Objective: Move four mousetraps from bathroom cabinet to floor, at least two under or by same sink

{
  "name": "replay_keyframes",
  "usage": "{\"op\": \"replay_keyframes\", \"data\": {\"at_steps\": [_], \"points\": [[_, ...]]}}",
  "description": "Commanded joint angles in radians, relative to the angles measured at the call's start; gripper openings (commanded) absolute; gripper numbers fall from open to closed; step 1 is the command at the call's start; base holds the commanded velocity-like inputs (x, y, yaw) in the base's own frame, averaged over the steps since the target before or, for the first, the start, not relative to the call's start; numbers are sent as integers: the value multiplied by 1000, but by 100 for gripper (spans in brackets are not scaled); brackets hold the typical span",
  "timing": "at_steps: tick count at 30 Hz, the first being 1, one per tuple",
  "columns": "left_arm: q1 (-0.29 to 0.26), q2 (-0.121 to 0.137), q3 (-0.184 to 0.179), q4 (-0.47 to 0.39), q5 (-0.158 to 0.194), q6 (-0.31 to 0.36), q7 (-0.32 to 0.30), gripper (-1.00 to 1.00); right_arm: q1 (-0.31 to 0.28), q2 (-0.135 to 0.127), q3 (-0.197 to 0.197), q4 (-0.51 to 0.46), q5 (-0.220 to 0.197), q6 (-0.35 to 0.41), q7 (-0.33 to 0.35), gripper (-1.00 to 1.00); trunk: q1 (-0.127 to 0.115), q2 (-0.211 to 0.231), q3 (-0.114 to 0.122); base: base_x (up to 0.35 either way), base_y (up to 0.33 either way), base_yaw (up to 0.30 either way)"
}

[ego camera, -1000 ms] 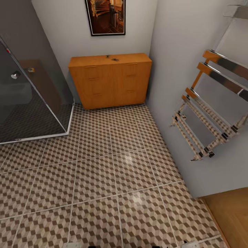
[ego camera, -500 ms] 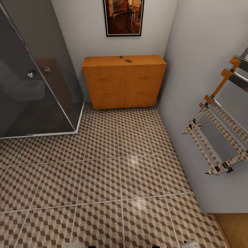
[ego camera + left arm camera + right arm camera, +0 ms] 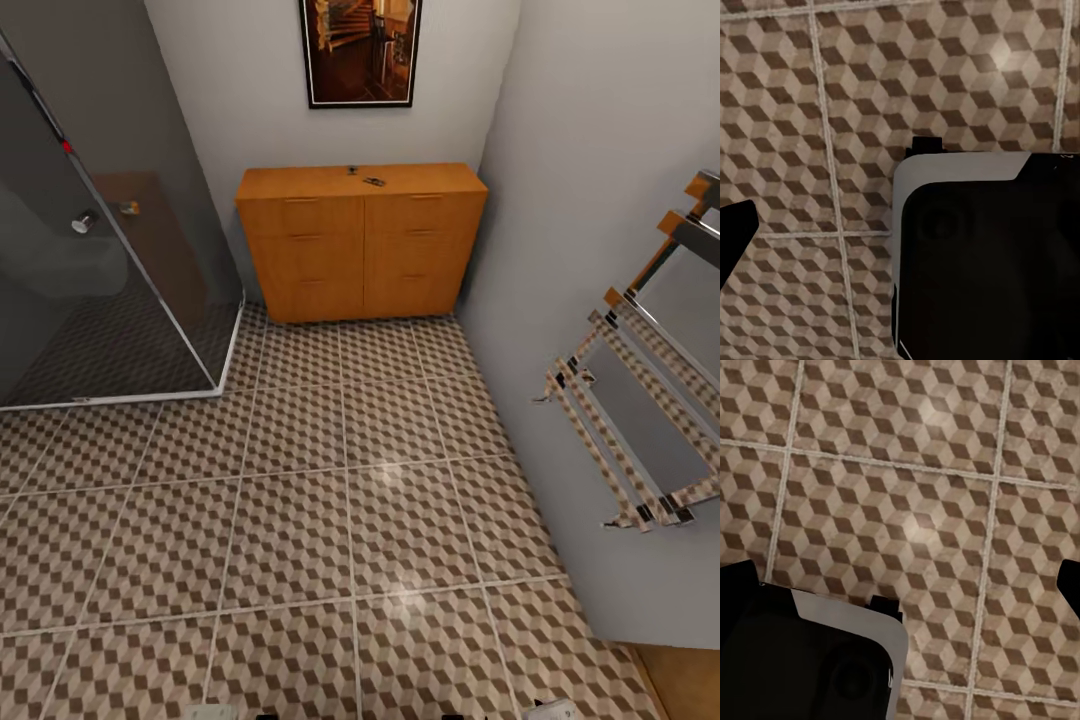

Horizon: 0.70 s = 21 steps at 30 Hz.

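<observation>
R tool (image 3: 904, 577) over floor (image 3: 907, 472); 2 mousetraps (image 3: 373, 181) (image 3: 352, 169) atop cabinet (image 3: 330, 255).

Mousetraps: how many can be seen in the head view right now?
2 small dark items that look like mousetraps lie on the cabinet top near its back edge: one and another beside it. They are too small to confirm; the others may be hidden inside.
</observation>
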Motion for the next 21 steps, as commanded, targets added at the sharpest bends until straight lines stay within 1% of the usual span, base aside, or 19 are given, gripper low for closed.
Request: {"op": "replay_keyframes", "data": {"at_steps": [1, 6, 15, 21], "points": [[-1, -1, -8, 4, 5, -6, 1, 100, -1, 0, 1, 1, 3, -3, 1, 100, 1, -1, -1, 156, 0, 0], [-1, 0, -8, 4, 5, -6, 1, 100, -1, 0, 1, 1, 3, -3, 1, 100, 1, -1, -1, 156, 0, -53], [-1, 0, -8, 4, 5, -6, 1, 100, -1, 0, 1, 1, 3, -3, 1, 100, 1, -1, 4, 157, 0, -165], [-1, 0, -8, 4, 5, -6, 1, 100, -1, 0, 1, 1, 3, -4, 1, 100, 1, -1, 5, 158, 0, -30]]}}
